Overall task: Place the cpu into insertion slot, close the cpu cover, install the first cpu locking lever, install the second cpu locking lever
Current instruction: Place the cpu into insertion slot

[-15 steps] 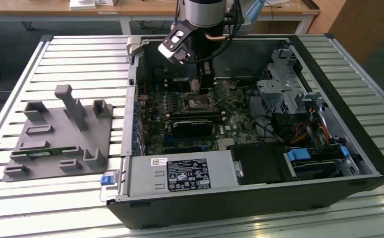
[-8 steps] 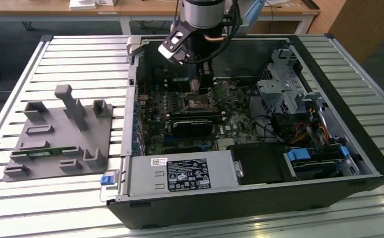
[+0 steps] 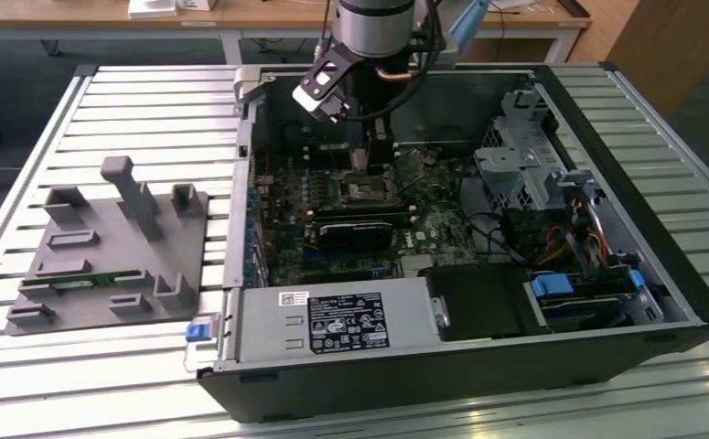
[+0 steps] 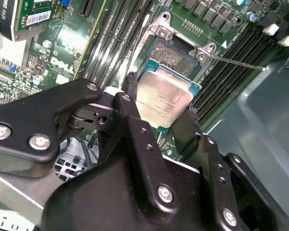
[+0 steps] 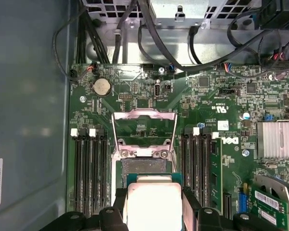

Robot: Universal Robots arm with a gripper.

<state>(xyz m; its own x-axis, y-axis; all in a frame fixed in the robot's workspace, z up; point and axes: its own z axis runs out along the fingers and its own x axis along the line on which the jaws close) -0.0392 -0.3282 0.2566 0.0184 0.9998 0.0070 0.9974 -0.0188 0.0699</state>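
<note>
Where the arm reaches down into the open computer case [image 3: 452, 375], which lies on the slatted bench [image 3: 146, 101], the end effector [image 4: 161, 106] has its two black fingers [image 4: 129, 96] closed partway onto opposite edges of the cpu [image 4: 166, 96], which fills the gap between them. In the second wrist view the chip sits tilted, metal top facing out, with one edge over the near side of the insertion slot [image 4: 176, 54]. Most of the slot's dark contact field lies uncovered beyond it, and whether chip and slot touch cannot be told. A thin metal lever [image 4: 236, 61] sticks out sideways from one corner of the slot, over the long black memory slots [image 4: 226, 72].

In the first wrist view the cpu cover [image 5: 143, 113] is swung open, hinged at the slot's edge opposite the chip, with green board showing through its window. Memory slots flank the slot on both sides. A round coin cell [image 5: 101, 87] sits near a corner of the motherboard [image 5: 135, 79], beyond the cover. Toward the bench edge at the exterior view's left stands a grey moulded fixture [image 3: 110, 247], well apart from the arm.
</note>
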